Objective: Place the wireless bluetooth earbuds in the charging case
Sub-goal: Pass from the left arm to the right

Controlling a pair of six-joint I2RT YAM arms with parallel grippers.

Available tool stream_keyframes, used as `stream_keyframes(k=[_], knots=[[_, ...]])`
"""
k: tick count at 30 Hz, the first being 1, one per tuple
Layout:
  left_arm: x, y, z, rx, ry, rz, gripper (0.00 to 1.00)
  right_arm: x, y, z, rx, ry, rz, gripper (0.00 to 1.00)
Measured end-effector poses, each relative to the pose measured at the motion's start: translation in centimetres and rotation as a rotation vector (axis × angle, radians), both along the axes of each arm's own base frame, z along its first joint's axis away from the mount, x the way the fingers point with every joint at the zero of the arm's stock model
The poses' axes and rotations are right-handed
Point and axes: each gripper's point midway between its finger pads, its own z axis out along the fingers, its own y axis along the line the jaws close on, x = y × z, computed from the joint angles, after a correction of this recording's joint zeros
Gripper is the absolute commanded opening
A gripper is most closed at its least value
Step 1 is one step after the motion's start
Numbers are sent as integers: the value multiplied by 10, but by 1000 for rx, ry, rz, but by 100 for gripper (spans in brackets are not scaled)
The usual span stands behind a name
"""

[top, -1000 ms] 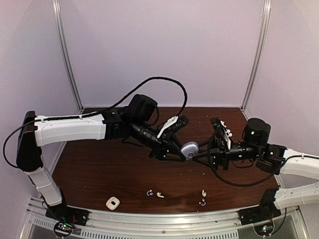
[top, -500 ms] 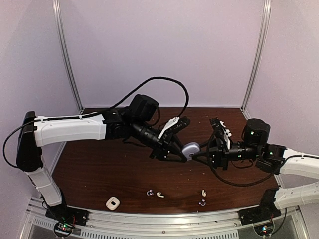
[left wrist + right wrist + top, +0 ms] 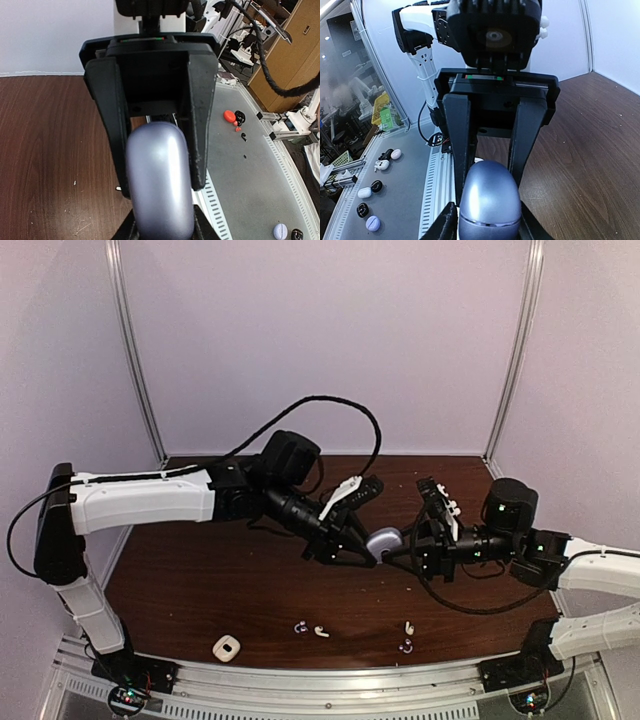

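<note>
The left gripper (image 3: 362, 548) is clamped on one end of the lilac charging case (image 3: 383, 539). The right gripper (image 3: 408, 544) presses its fingers on the other end, and the case hangs between them over the middle of the tabletop (image 3: 200, 580). Four earbuds (image 3: 321, 631) lie in two pairs near the front edge, well apart from both arms. A cream case (image 3: 227, 647) sits toward the front left corner.

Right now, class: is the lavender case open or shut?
Shut: the lavender case shows one smooth closed shell in both wrist views.

2 arms stretched inward; left hand (image 3: 367, 551), right hand (image 3: 402, 546) tip-to-tip, clamped
</note>
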Motion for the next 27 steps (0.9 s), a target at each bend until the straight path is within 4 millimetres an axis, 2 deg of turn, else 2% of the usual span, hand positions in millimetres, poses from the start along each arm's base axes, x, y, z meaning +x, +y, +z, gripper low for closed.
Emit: stream_keyframes(k=[5,6,10,17,20,23,27], knots=[[1,-1,-1,2,-2,2,0,0,0,0,-1,5,-2,26],[1,-1,-1,2,-6,3,3,0,0,-1,-1,9,-3,23],[3,-1,-2,3,-13,9,34,1,0,-1,-1,11,-8,16],[13,-1,-2,0,-43,86,58,4,-3,2,2,-11,-33,10],[16,8,5,-20,-68,149,61,3,-8,13,23,-49,-50,8],[20,11,21,-65,-96,191,61,2,-12,22,44,-81,-69,7],[24,9,36,-118,-114,213,63,5,-14,21,36,-95,-88,6]])
